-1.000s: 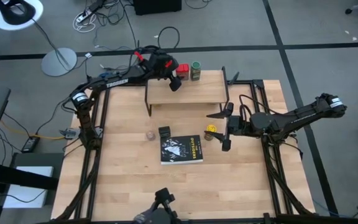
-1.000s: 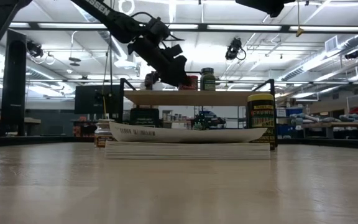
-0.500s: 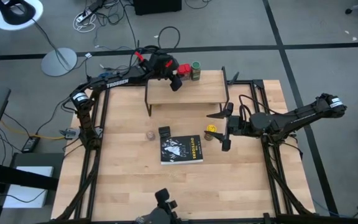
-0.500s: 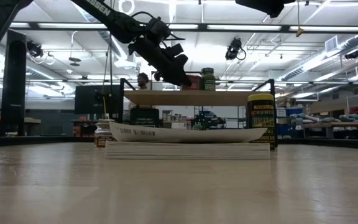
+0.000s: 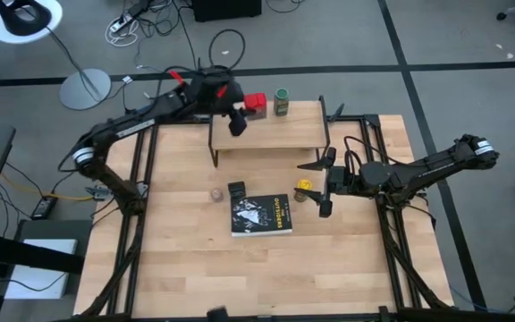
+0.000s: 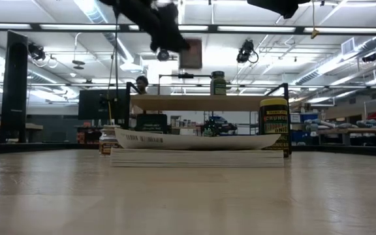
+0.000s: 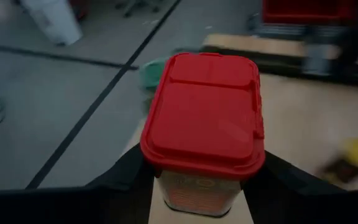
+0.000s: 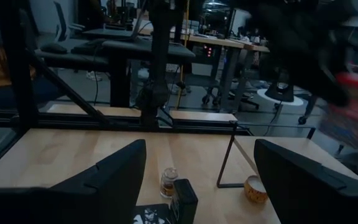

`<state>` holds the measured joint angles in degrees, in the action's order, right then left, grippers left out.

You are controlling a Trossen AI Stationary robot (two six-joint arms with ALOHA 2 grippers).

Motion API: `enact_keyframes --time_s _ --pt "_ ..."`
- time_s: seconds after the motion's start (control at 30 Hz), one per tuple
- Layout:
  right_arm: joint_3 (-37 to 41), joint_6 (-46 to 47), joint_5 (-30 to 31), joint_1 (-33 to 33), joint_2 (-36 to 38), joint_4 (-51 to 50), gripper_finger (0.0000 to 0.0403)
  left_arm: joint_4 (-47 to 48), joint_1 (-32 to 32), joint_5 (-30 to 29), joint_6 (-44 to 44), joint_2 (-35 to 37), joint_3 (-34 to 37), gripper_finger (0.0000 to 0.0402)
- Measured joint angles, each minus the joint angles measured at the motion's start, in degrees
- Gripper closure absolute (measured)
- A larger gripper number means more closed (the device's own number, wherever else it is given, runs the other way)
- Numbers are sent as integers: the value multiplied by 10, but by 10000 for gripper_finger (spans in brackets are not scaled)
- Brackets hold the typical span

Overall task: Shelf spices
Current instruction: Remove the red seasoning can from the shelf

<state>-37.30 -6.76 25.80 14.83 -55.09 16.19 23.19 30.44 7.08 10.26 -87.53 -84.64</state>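
the wooden surface [image 5: 195, 259] carries the shelf [image 5: 271, 134]. the left tool [image 5: 237, 114] has closed on the red tin [image 5: 255, 104], lifted above the shelf's back edge beside the green-topped jar [image 5: 282, 101]; next, it likely needs resetting squarely. the right tool [image 5: 322, 183] waits wide open by the yellow-topped jar [image 5: 303, 186].

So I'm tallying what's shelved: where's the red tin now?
In the high view the red tin is off the shelf, held by the left gripper above its far edge, beside the green-topped jar.
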Motion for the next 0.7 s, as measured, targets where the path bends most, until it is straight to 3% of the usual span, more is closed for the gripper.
enact_keyframes --time_s 0.17,0.37,0.7 --pt "0 -5 0 0 0 0 106 41 -76 -60 2 33 0 215" --pt "0 -9 0 0 0 4 106 89 -173 -147 -9 20 1 215" --pt "0 -11 8 1 0 13 106 5 -282 -219 -88 -7 71 215"
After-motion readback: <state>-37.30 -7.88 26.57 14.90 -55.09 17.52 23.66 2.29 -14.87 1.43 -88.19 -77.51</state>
